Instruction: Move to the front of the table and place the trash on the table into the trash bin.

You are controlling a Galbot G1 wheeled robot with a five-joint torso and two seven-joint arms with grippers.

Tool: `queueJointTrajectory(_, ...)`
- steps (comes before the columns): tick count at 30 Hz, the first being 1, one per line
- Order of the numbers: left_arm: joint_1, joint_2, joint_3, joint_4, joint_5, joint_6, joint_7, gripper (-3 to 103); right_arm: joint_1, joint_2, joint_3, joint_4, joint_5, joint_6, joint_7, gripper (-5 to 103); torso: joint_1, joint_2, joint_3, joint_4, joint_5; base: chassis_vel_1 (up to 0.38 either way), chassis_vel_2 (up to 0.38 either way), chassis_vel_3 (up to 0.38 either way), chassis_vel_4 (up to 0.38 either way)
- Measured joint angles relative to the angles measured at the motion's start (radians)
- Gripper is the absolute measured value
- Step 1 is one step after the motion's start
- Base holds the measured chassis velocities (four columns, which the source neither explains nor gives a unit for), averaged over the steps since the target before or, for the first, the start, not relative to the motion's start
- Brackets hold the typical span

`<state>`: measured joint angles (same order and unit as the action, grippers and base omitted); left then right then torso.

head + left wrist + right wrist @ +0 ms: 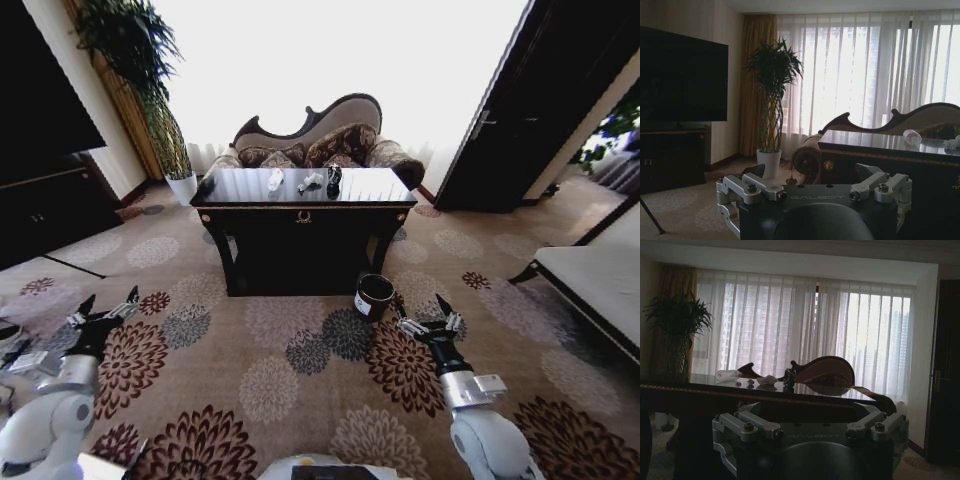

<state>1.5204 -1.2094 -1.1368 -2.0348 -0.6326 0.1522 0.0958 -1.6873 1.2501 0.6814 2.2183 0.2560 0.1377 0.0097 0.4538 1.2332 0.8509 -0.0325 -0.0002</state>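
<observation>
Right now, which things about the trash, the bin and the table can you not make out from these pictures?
- Inside of the trash bin: head view, too dark to tell if it holds anything.
- Trash on the table: head view, pieces too small to name the material or count surely.
- Same trash: right wrist view, backlit by the window, only pale and dark shapes.
- Table's far right end: left wrist view, cut off by the edge.

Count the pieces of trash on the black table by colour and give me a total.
White crumpled paper pieces: about 4, two larger wads and two small bits on the glossy black wooden table
Dark shiny crumpled wrapper: 1
Total: about 5
</observation>
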Motion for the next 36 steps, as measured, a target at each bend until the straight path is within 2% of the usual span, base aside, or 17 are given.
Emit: queueJointTrajectory(36, -0.001, 0.012, 0.006, 0.007, 0.02, 0.002, -0.001, 100, -0.004, 0.002, 0.007, -0.009, 0.007, 0.007, 0.008, 100, 0.0, 0.0, 0.0, 0.0, 0.0, 0.0, 0.0, 0.0, 0.0)
